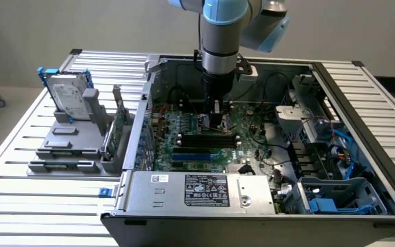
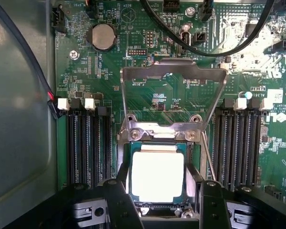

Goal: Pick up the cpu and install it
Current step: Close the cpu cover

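The cpu (image 2: 157, 176), a small square chip with a pale silvery top on a green edge, lies flat in the metal-framed socket (image 2: 159, 131) on the motherboard. The socket's load plate (image 2: 174, 71) stands swung up behind it. My gripper (image 2: 157, 180) is straight above the chip, open, with one dark finger (image 2: 121, 191) at each side of it, close to its edges. I cannot tell whether the fingers touch it. In the exterior view the gripper (image 1: 217, 116) reaches down into the open computer case and covers the chip.
Memory slots (image 2: 88, 143) flank the socket on both sides. Black cables (image 2: 205, 43) arc over the board behind the load plate. A silver hard drive in a blue frame (image 1: 67, 95) stands in a grey holder at the exterior view's left. The power supply (image 1: 197, 190) fills the left half of the case's near edge.
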